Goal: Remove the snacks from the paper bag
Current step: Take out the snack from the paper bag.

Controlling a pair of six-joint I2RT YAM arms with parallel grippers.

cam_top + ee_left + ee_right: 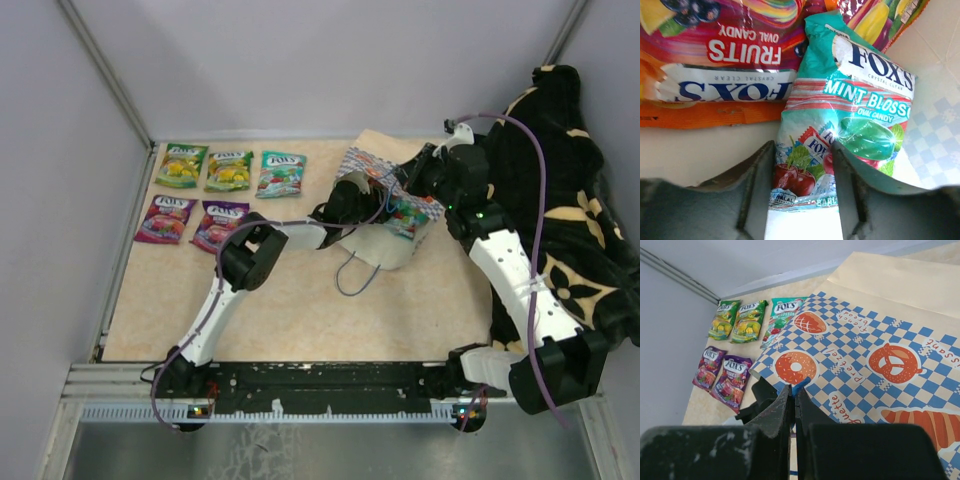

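The paper bag point(383, 243) lies on its side mid-table, mouth towards the left; its checkered band fills the right wrist view point(880, 335). My left gripper point(343, 203) reaches into the mouth. Its open fingers straddle the lower end of a teal mint packet point(850, 100) inside, the gripper point(802, 147) not closed on it. A red-orange fruits packet point(725, 60) lies beside it. My right gripper point(402, 188) is shut on the bag's blue cord handle point(802, 385), the gripper point(795, 390) holding the top side up. Several snacks point(229, 170) lie in two rows at the far left point(732, 382).
A black-and-tan blanket point(570, 180) is heaped along the right edge behind the right arm. The bag's other blue cord handle point(350, 282) loops onto the table in front of the bag. Grey walls enclose the table at left and back.
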